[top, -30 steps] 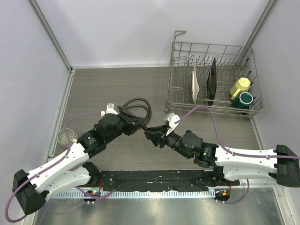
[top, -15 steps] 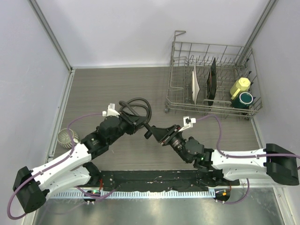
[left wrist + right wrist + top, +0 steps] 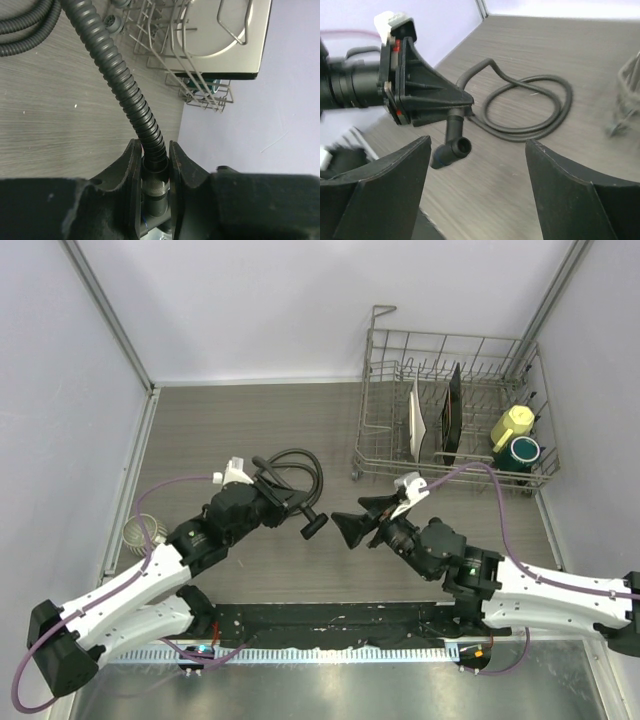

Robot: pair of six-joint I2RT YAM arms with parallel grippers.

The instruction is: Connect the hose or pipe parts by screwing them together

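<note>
Hose (image 3: 318, 472) lies coiled on the desk (image 3: 220, 420), its connector end clamped in the left hand (image 3: 295, 512), with the T-shaped fitting (image 3: 314, 527) sticking out beyond the fingertips. Right hand (image 3: 358, 518) hovers just beside the fitting, fingers spread apart, gripping nothing.

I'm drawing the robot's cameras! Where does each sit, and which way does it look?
Top: above and behind, looking down on the table; both arms, left gripper, right gripper.
Left wrist: along its own fingers clamping the long black ribbed hose, toward the wire dish rack.
Right wrist: between its own open fingers, at the left gripper's small black T-shaped fitting.
All share the hose.
</note>
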